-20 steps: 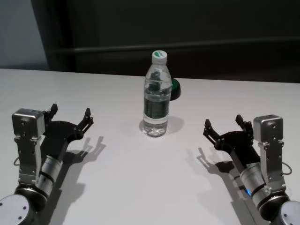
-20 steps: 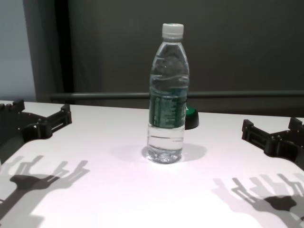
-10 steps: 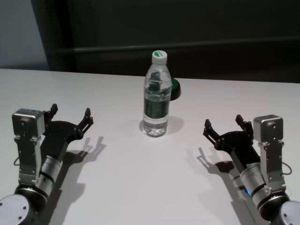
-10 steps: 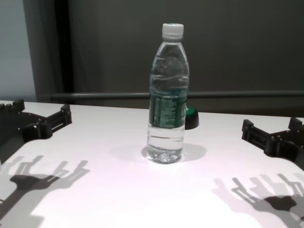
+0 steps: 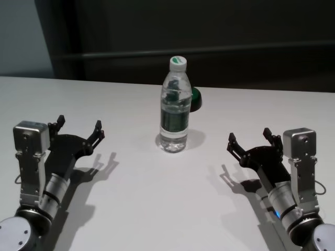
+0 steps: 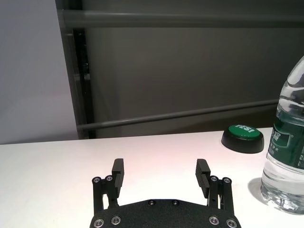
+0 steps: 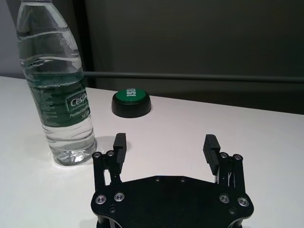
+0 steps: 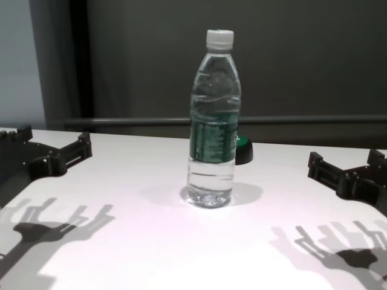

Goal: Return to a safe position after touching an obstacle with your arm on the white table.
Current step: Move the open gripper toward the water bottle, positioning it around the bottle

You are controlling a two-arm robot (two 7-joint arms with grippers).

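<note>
White worktop (image 5: 131, 209) bare but for green button and upright bottle (image 5: 174, 107), tall, light, tippy I judge; left gripper (image 5: 78, 129) and right gripper (image 5: 250, 139) well apart from it, fingers wide open, empty.

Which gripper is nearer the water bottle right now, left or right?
The right; its gap looks smaller. The left gripper hovers open to the water bottle's left, the right gripper open to its right, both nearer the robot, neither touching, over the white table.
</note>
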